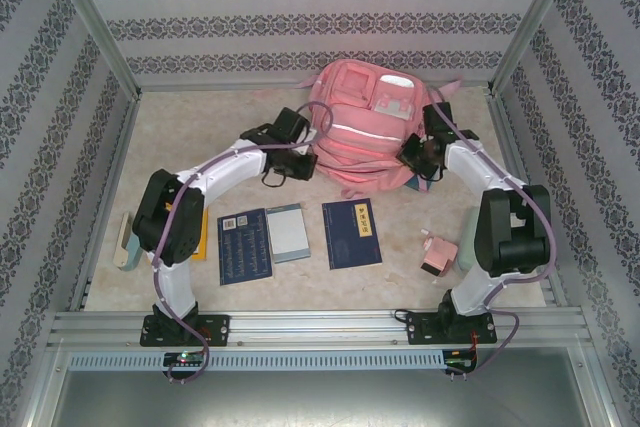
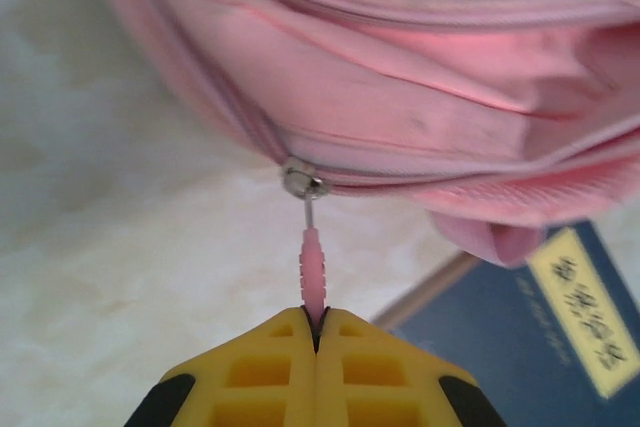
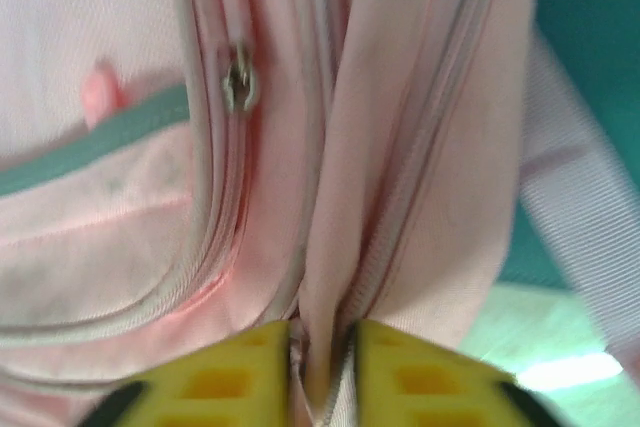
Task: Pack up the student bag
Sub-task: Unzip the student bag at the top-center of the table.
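- At the far middle of the surface (image 1: 190, 137) lies the student bag (image 1: 365, 132), with its front pockets facing up.
- The left hand (image 2: 316, 321) is at the bag's left edge, its fingers pressed together on the pink zipper pull (image 2: 313, 267).
- The right hand (image 3: 322, 347) is on the bag's right side, opening around a fold of bag fabric beside a zip line.
- A dark blue book (image 1: 351, 233) lies near the bag, on its near side.

You have a pink bag (image 1: 365, 117) with a pale stripe and white patches. Its zip pull (image 2: 313, 272) is pink too. The left gripper (image 2: 316, 325) is yellow and black. 2 of the books (image 1: 245, 245) (image 1: 352, 233) are navy. The table (image 1: 200, 137) is mottled beige, and the walls (image 1: 300, 7) are white with dark floral bands.
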### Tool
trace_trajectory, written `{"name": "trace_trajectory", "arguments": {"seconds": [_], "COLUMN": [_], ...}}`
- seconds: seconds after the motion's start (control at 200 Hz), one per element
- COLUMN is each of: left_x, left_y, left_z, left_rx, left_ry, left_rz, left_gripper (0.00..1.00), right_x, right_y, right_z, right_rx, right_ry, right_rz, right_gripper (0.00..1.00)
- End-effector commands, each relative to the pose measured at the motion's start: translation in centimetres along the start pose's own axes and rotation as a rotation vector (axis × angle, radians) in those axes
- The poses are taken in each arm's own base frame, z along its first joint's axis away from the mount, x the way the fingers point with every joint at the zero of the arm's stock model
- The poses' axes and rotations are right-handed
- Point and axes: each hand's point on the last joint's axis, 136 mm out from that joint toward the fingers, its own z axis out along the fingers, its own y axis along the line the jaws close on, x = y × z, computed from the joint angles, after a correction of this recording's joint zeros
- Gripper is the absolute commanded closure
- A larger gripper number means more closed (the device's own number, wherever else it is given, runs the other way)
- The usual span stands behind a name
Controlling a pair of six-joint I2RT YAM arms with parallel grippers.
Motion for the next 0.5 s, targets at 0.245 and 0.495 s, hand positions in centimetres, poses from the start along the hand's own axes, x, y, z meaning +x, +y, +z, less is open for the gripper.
{"name": "trace_trajectory", "arguments": {"seconds": [0.245, 0.495], "left_x": [3.7, 4.3], "left_y": [-7.0, -5.3], "left_z": [1.8, 2.4], "left_rx": [0.160, 0.088], "left_ry": [0.132, 0.153], "left_rz": [0.015, 0.048], "left_gripper": [1.00, 1.00], "right_x": [2.2, 10.1], "right_y": [0.1, 3.4], "right_z": [-3.0, -0.7], "right_rx": [-0.053, -0.122], "right_ry": [-0.082, 0.040], "right_rz": [0.029, 0.021], "right_gripper": [0.43, 0.39]}}
